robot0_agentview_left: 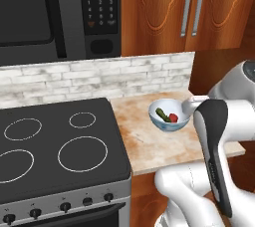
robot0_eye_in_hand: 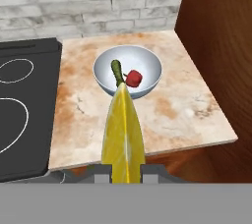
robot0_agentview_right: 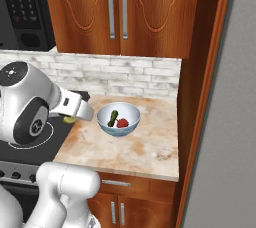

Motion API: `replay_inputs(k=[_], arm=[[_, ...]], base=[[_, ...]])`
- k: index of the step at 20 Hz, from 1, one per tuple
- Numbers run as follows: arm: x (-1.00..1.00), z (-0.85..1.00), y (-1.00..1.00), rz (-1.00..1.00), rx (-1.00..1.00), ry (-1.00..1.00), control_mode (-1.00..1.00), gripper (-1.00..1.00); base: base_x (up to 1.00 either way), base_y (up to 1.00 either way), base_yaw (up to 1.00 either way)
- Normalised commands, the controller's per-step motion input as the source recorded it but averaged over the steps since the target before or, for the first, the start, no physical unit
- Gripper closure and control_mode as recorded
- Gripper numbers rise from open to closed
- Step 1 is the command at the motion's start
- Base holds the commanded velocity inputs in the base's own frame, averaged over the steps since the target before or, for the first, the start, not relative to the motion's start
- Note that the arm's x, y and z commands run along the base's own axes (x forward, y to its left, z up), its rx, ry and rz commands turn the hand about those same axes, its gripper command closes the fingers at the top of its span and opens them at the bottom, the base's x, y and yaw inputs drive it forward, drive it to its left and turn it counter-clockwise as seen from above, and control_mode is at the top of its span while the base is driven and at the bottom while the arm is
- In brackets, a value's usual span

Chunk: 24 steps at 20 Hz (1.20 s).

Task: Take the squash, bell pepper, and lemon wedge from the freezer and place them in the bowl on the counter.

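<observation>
Claw [robot0_eye_in_hand: 125,169] was pinching the lemon wedge [robot0_eye_in_hand: 123,134], jaws pressed in on it from either side at its near end, so the wedge stuck straight out ahead of the hand. Judged reason: it was carried that way to be dropped in with the other two foods. In the hand view its long axis ran along the gripper's line of sight, the pointed tip aimed at the bowl [robot0_eye_in_hand: 147,66] and overlapping its near rim in the picture; real height above the counter [robot0_eye_in_hand: 182,110] couldn't be told from that view. In the right base view a bit of yellow [robot0_agentview_right: 69,119] showed under the white forearm, to the left of the bowl and over the counter edge by the black stovetop [robot0_agentview_right: 35,139], so the wedge looked short of the bowl, not over it yet.

The squash [robot0_eye_in_hand: 118,73] lay in the bowl already, long axis running from the bowl's centre up toward its far-left wall, leaning on the inner slope. The bell pepper [robot0_eye_in_hand: 134,78] sat touching or just beside it on the right, at the bottom. Both probably rolled to the low middle because the wall curves.

Bowl stood upright on the counter, between the stovetop and the wooden side panel [robot0_eye_in_hand: 221,46], nearer the brick backsplash [robot0_agentview_left: 99,79]. Two of three were in; the lemon was the last one left
</observation>
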Motion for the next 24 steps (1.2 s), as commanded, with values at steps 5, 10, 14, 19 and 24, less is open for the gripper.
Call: replay_inputs(k=[5,10,14,19,24], arm=[[0.45,-0.12,-0.02,0.00,0.00,0.04,-1.00,1.00],[0.25,-0.30,0.00,0.00,0.00,0.00,-1.00,1.00],[0.20,-0.35,0.00,0.00,0.00,0.01,-1.00,1.00],[0.23,-0.34,0.00,0.00,0.00,0.05,-1.00,1.00],[0.51,-0.14,-0.10,0.00,0.01,0.05,-1.00,1.00]], base=[[0.00,0.00,0.00],[0.00,0.00,0.00],[0.00,0.00,0.00],[0.00,0.00,0.00],[0.00,0.00,0.00]])
